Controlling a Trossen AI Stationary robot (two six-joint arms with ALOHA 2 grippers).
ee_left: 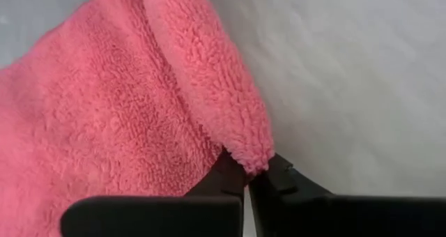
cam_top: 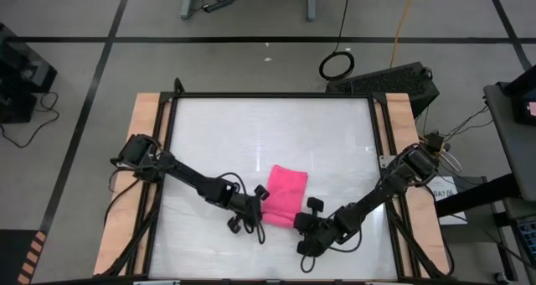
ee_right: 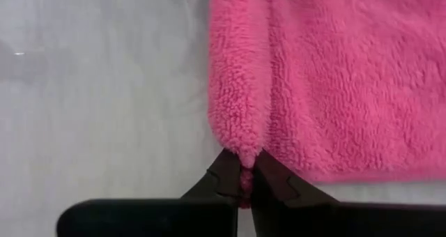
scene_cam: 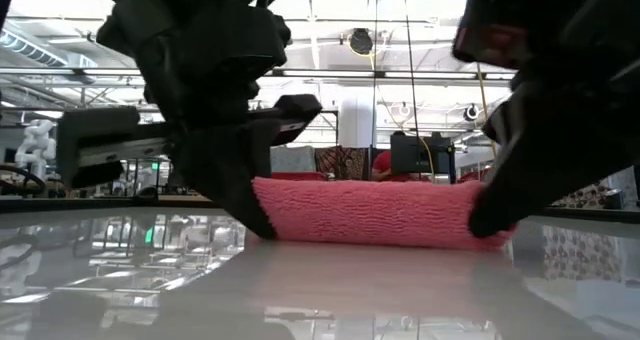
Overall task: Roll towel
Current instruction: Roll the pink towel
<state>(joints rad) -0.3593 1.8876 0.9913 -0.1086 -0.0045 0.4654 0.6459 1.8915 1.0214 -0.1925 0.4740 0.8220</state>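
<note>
While both grippers pinch its near corners, the towel point(cam_top: 286, 194) lies on the white table point(cam_top: 268, 134), toward the front edge and between the two arms.

Seen from the left wrist, the left gripper point(ee_left: 249, 183) has its fingers closed tight on a folded-over corner of the pink cloth; from the right wrist, the right gripper point(ee_right: 242, 173) is closed the same way on the opposite corner, with a little pink pile showing between its fingers. From table height the towel sits low and flat on the glossy surface, the near edge doubled into a soft ridge, with a dark gripper pressed down at each end.
</note>
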